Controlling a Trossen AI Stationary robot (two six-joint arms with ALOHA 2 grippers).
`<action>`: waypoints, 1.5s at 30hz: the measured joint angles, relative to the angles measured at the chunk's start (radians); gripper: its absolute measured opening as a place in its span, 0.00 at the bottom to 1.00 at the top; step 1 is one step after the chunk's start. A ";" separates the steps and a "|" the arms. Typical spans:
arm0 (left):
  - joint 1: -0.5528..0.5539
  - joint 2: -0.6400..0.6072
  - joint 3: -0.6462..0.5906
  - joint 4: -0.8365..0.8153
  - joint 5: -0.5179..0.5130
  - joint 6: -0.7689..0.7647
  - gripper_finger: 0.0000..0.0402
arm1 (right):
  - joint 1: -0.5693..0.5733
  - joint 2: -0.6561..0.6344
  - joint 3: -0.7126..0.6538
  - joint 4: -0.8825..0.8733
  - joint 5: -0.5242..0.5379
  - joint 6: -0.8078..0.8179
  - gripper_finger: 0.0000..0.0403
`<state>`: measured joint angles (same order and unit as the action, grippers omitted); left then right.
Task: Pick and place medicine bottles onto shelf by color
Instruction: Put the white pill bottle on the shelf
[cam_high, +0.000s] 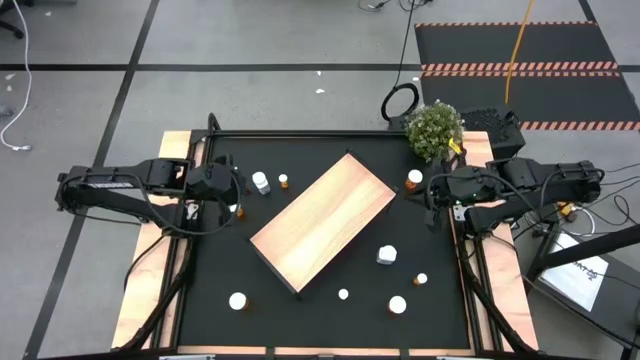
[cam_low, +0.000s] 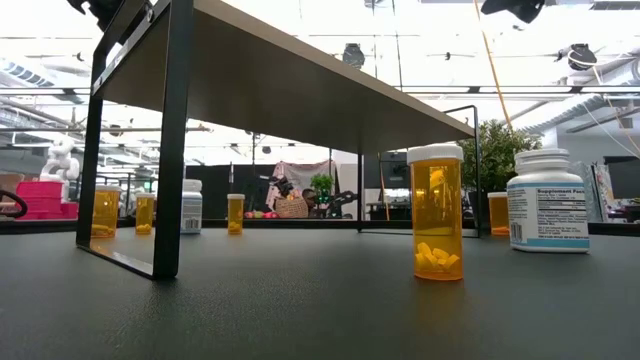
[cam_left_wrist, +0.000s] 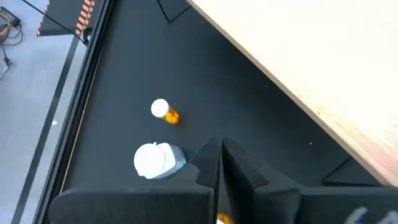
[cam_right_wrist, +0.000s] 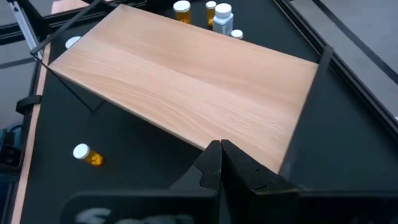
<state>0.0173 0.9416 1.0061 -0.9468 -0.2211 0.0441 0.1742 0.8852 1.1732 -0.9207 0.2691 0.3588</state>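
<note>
The shelf (cam_high: 325, 222) is a pale wood board on thin dark legs, standing askew mid-table; the low view shows its underside (cam_low: 300, 90). Small bottles stand scattered around it: a white one (cam_high: 260, 181) and an orange one (cam_high: 283, 181) on its far left, an orange one (cam_high: 414, 178) on its far right, and several white-capped ones near the front (cam_high: 397, 304). My left gripper (cam_left_wrist: 221, 162) is shut, hovering beside the white bottle (cam_left_wrist: 157, 160) and orange bottle (cam_left_wrist: 165, 112). My right gripper (cam_right_wrist: 221, 158) is shut, above the shelf's right corner (cam_right_wrist: 186, 81).
A potted plant (cam_high: 436, 128) stands at the table's far right corner. The black mat has raised rails along its left and right sides (cam_high: 190, 250). In the low view an orange bottle (cam_low: 437, 212) and a white bottle (cam_low: 547, 200) stand close to the camera.
</note>
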 joint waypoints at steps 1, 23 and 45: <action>0.000 0.001 0.000 0.006 0.000 0.000 0.05 | 0.007 0.006 -0.001 0.009 0.000 0.000 0.00; 0.000 -0.001 -0.005 0.055 -0.037 -0.046 0.05 | 0.243 0.021 -0.202 0.264 0.259 0.019 0.00; 0.177 0.022 -0.097 0.146 -0.040 -0.060 0.28 | 0.273 0.027 -0.215 0.355 0.258 -0.004 0.00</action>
<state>0.1944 0.9632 0.9089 -0.8008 -0.2615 -0.0163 0.4469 0.9118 0.9586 -0.5657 0.5269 0.3547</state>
